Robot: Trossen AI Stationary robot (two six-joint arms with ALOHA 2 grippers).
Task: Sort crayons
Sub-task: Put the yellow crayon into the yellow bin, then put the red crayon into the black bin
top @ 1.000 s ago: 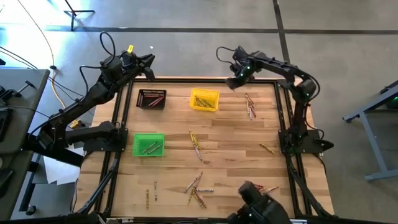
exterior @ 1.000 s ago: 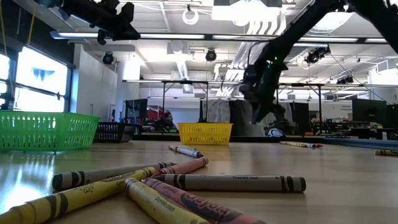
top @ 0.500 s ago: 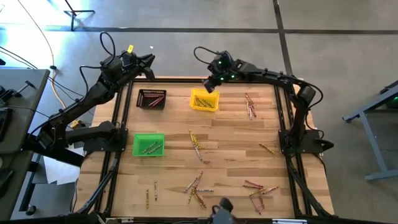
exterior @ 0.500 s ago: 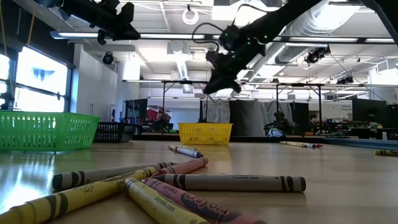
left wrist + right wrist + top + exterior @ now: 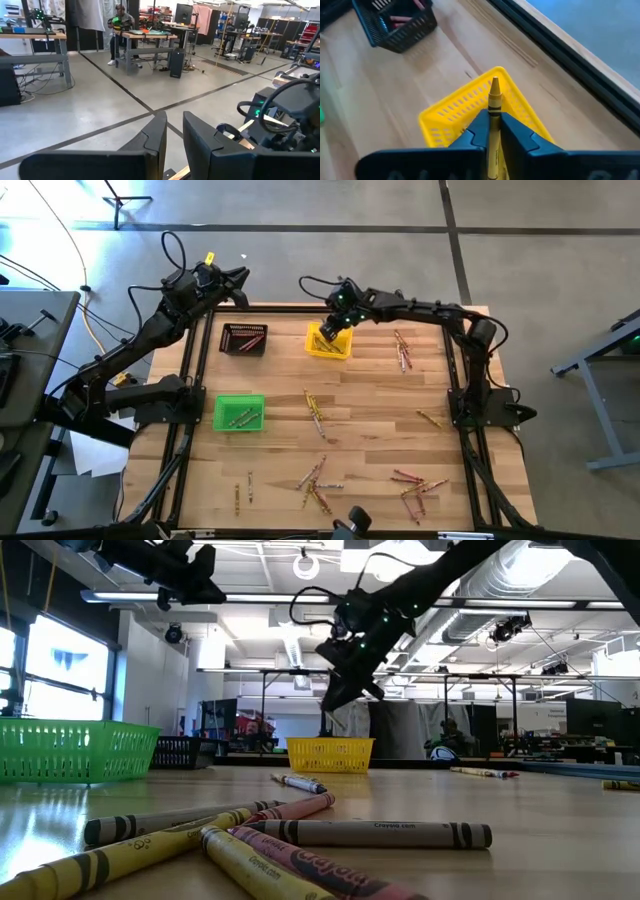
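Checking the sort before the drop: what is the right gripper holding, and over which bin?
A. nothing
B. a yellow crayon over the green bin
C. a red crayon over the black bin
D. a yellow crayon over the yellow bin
D: the right gripper pinches a yellow crayon above the yellow bin.
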